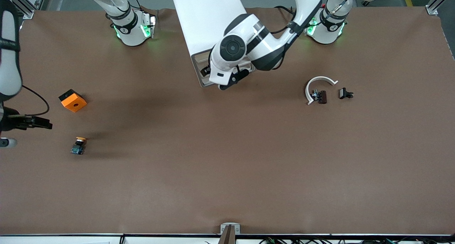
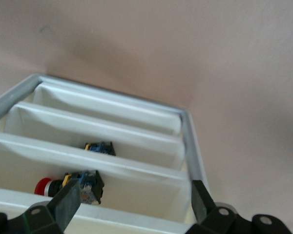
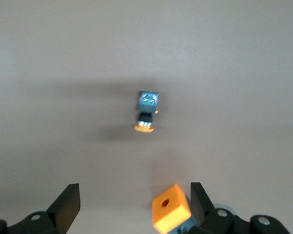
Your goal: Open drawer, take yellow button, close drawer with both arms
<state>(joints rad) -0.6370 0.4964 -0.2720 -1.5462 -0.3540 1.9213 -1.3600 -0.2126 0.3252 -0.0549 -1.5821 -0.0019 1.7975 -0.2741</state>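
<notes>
The button (image 1: 79,145), with orange cap, black body and blue base, lies on the brown table toward the right arm's end, nearer the front camera than the orange block (image 1: 73,100). It also shows in the right wrist view (image 3: 146,113). My right gripper (image 1: 44,124) is open and empty, up over the table beside both; in its wrist view (image 3: 134,202) the orange block (image 3: 172,207) sits by one finger. My left gripper (image 1: 227,83) hangs open and empty over the open drawer (image 1: 202,71) of the white cabinet (image 1: 206,20); in its wrist view (image 2: 133,202) the jaws stand wide apart.
The drawer (image 2: 190,146) has white dividers. It holds a red-capped push-button (image 2: 71,185) and a small blue part (image 2: 100,147). A white curved band (image 1: 318,85) and small black clips (image 1: 345,93) lie toward the left arm's end.
</notes>
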